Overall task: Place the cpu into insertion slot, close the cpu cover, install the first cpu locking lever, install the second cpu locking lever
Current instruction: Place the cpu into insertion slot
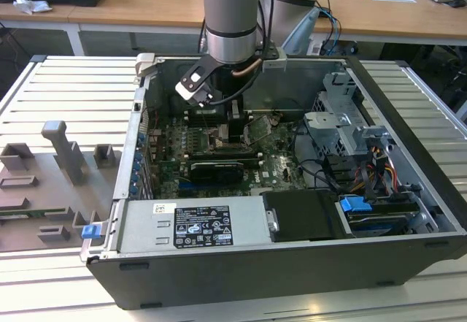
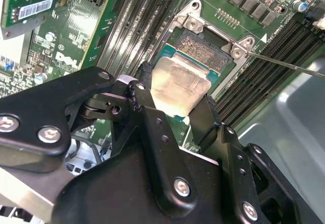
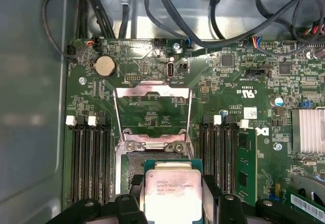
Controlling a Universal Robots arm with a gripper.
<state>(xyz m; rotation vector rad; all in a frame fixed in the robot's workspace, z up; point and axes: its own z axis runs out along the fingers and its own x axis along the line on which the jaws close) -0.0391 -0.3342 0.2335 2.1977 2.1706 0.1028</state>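
My gripper (image 2: 175, 89) is shut on the cpu (image 2: 180, 84), a pale silver square held by two opposite edges between black fingers (image 2: 143, 74). The chip hangs over the insertion slot (image 2: 203, 46), whose dark contact field shows beyond its far edge; I cannot tell whether they touch. In the first wrist view the cpu (image 3: 171, 191) sits between the gripper (image 3: 172, 188) fingers, with the cpu cover (image 3: 152, 88) swung open and standing up behind the slot (image 3: 133, 163). A thin locking lever (image 2: 289, 65) sticks out beside the socket. In the exterior view the gripper (image 1: 233, 128) reaches down into the case.
Long black memory slots (image 3: 89, 158) flank the socket on both sides. A black graphics card (image 1: 215, 170) lies near the socket. The power supply (image 1: 193, 227), drive cage (image 1: 350, 128) and cable bundles (image 3: 167, 10) crowd the open case. A grey fixture tray (image 1: 58, 169) lies outside at the exterior view's left.
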